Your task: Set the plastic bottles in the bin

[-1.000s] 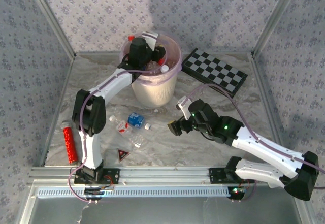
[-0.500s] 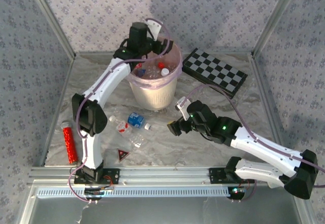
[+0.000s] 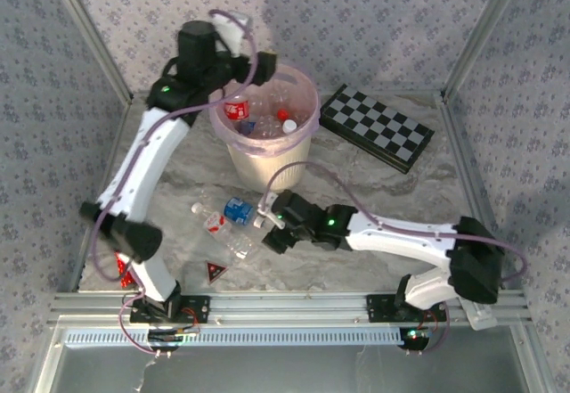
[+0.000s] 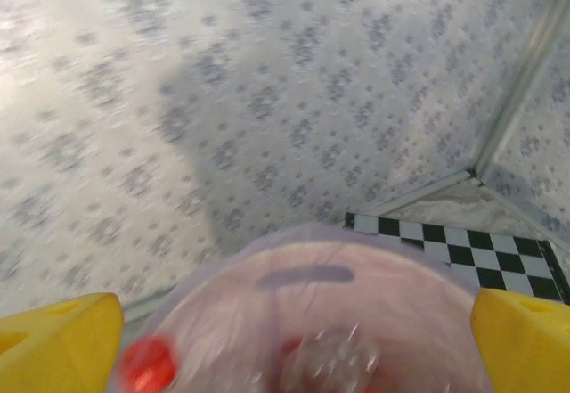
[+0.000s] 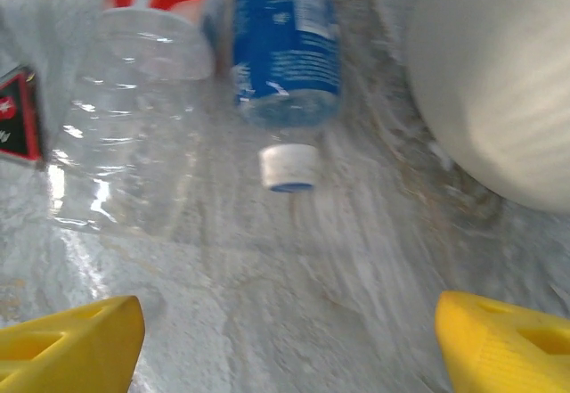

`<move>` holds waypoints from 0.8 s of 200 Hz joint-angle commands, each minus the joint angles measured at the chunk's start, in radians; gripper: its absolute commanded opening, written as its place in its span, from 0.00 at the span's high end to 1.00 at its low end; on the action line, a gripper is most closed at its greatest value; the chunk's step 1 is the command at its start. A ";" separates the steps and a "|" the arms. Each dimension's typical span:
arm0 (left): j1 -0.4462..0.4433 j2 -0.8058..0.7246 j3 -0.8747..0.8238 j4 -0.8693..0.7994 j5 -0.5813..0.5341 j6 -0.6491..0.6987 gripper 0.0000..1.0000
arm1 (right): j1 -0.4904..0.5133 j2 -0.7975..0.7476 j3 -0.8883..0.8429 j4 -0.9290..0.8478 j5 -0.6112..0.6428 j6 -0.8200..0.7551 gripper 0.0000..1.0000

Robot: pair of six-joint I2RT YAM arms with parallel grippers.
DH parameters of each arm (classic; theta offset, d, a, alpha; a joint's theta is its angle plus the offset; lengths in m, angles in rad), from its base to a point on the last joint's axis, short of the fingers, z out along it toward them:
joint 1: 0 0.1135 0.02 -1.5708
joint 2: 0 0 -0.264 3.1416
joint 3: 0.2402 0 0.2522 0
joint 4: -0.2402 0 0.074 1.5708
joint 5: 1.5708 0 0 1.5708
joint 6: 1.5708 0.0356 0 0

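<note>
- The right gripper (image 5: 285, 344) is low over the table (image 3: 405, 201), jaws spread wide and empty. In its wrist view the yellow fingers (image 5: 67, 339) sit at the bottom corners with only marbled surface between them.
- Just ahead of it lies the blue bottle (image 5: 285, 50), on its side with its white cap (image 5: 288, 167) pointing toward the gripper. No finger touches it.
- Beside the blue bottle lies the clear bottle (image 5: 134, 152), crumpled, with a red-and-white label at its far end. The two are close together, perhaps touching.
- From the top view the right gripper (image 3: 267, 233) is just right of that pair, the blue bottle (image 3: 237, 210) and the clear bottle (image 3: 218, 225).
- The dark triangle (image 3: 215, 272) with a red mark lies near the clear bottle, toward the near edge.
- The left gripper (image 3: 223, 70) is raised over the bin's (image 3: 267, 166) rear-left rim. Its jaws are fully apart and hold nothing.
- In its wrist view the left fingers (image 4: 53, 339) flank the bin's pinkish rim (image 4: 303, 230) below, though the picture is blurred.
- Inside the bin lie several bottles (image 3: 239, 108), with red and white caps showing.
- A red bottle (image 3: 122, 271) lies at the table's left edge, mostly hidden behind the left arm.
- The checkerboard (image 3: 378, 127) lies flat to the right of the bin.
</note>
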 commanded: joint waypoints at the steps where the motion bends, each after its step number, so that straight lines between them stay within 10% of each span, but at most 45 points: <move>1: 0.111 -0.211 -0.213 -0.057 -0.020 -0.134 0.01 | 0.044 0.078 0.086 0.011 -0.020 -0.035 0.15; 78: 0.560 -0.617 -0.821 -0.100 0.182 -0.320 0.03 | 0.121 0.405 0.303 0.009 -0.125 0.035 0.00; 160: 0.592 -0.613 -1.038 0.074 0.253 -0.423 0.04 | 0.113 0.511 0.338 0.017 -0.046 0.090 0.23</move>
